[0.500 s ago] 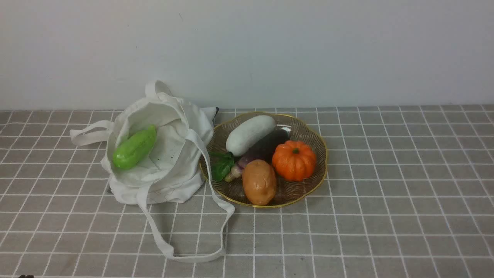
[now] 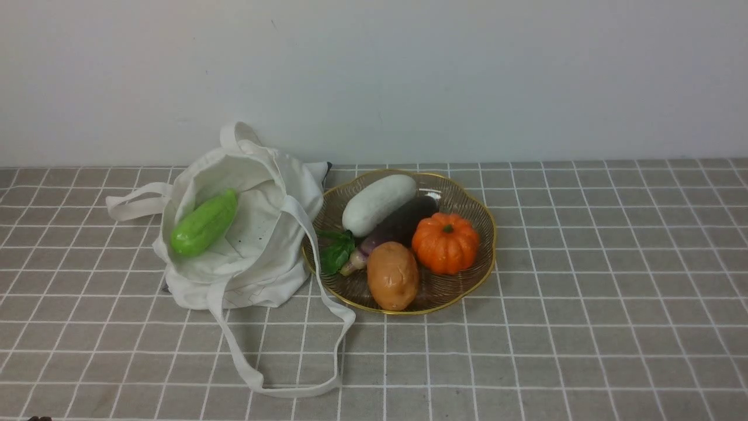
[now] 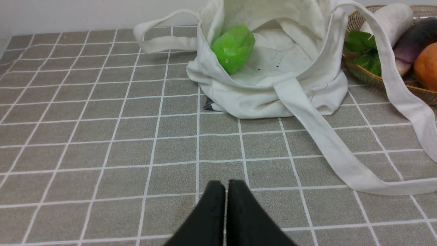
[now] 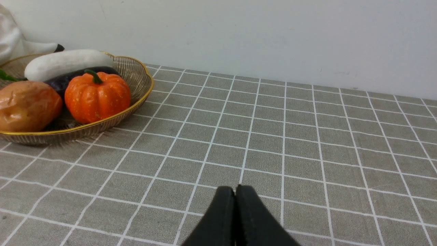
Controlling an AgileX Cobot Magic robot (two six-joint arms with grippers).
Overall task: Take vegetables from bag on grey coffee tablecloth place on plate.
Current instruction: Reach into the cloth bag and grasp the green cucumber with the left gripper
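A glossy bright green ridged vegetable (image 2: pixel 204 223) lies inside the open white cloth bag (image 2: pixel 266 257) on the grey checked tablecloth (image 2: pixel 584 292); it also shows in the left wrist view (image 3: pixel 233 48). The gold-rimmed brownish plate (image 2: pixel 485 257) stands right of the bag. My left gripper (image 3: pixel 226 186) is shut and empty, low over the cloth, well short of the bag (image 3: pixel 273 92). My right gripper (image 4: pixel 235 189) is shut and empty, over bare cloth to the right of the plate (image 4: pixel 136 78). Neither gripper shows in the front view.
The plate holds a white oblong vegetable (image 2: pixel 378 203), a dark eggplant (image 2: pixel 400 225), an orange pumpkin (image 2: pixel 445 242), a brown potato (image 2: pixel 392 275) and a green leaf (image 2: pixel 336 251). A long bag strap (image 2: pixel 280 383) loops toward the front. A wall stands behind.
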